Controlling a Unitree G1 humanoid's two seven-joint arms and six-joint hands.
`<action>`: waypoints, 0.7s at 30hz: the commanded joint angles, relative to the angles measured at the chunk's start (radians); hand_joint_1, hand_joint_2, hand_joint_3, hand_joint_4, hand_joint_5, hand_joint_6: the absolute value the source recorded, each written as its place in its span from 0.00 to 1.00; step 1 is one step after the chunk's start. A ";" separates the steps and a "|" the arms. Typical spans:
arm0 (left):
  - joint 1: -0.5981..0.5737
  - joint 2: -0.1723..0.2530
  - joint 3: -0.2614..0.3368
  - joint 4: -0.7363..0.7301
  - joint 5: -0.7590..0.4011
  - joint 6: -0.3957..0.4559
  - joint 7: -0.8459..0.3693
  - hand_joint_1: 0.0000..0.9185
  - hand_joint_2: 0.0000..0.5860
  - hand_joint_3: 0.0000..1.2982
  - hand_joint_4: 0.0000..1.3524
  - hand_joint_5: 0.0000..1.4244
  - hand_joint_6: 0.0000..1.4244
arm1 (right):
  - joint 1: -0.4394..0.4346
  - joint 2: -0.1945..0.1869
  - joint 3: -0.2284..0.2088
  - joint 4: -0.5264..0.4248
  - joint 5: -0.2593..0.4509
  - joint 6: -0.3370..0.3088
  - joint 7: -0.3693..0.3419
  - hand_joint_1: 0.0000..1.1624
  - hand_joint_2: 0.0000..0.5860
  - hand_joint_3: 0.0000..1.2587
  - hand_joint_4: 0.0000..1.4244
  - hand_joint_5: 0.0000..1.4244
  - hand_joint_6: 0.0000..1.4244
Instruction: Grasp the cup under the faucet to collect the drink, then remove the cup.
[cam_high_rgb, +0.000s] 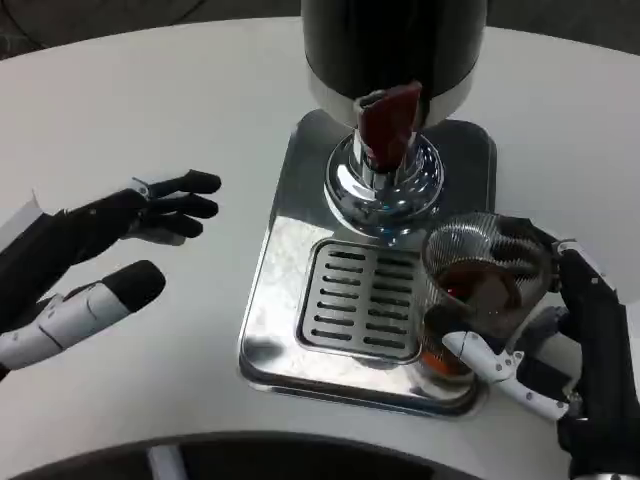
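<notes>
Step in hand, as I read it: collection looks done, removal under way. The cup (483, 285), clear ribbed glass w/ dark amber drink inside, is at the right front edge of the steel drip tray (285, 250), off to the right of the faucet (388, 125) and no longer directly under it. It seems partly over the tray rim, partly over the worktop (130, 110); can't tell if it's lifted or resting.

Right robot hand (560, 340) is wrapped round the cup: thumb w/ white tip across the near lower wall, black fingers curling behind the far side. So it's pinching the cup between thumb and fingers. Left robot hand (120, 250) is on the left, well apart from the tray, fingers spread and holding nothing. Looks like it's just waiting.

Next move, by my judgement: carry the cup further right/toward the robot, clear of the tray lip, keep it upright since it's roughly half full, then set it on bare worktop. Grip needs to stay firm; glass is smooth and liquid will slosh w/ any jerk.

Around: black dispenser body (395, 40) at top centre w/ red tap lever on the faucet, chrome collar below it, slotted grate (365, 300) in the tray.

In the way: the tray's raised rim under the cup base could catch it if lowered too soon. The dispenser is near the cup's upper left, so moving away from it is the safe direction.
</notes>
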 joint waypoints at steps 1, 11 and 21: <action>0.011 0.016 -0.016 0.014 0.050 -0.017 0.017 0.00 0.14 0.17 0.17 0.19 0.19 | 0.038 -0.011 -0.010 -0.064 0.018 -0.066 0.014 0.73 0.32 0.68 0.70 0.87 0.79; 0.007 0.017 -0.049 0.019 0.100 -0.014 0.034 0.00 0.14 0.16 0.15 0.17 0.17 | 0.089 -0.020 -0.033 -0.117 0.027 -0.082 0.027 0.73 0.32 0.69 0.72 0.88 0.81; 0.018 0.036 -0.078 -0.002 0.198 -0.013 0.057 0.00 0.14 0.14 0.11 0.12 0.14 | 0.137 -0.021 -0.039 -0.169 0.034 -0.088 0.057 0.73 0.32 0.70 0.72 0.89 0.84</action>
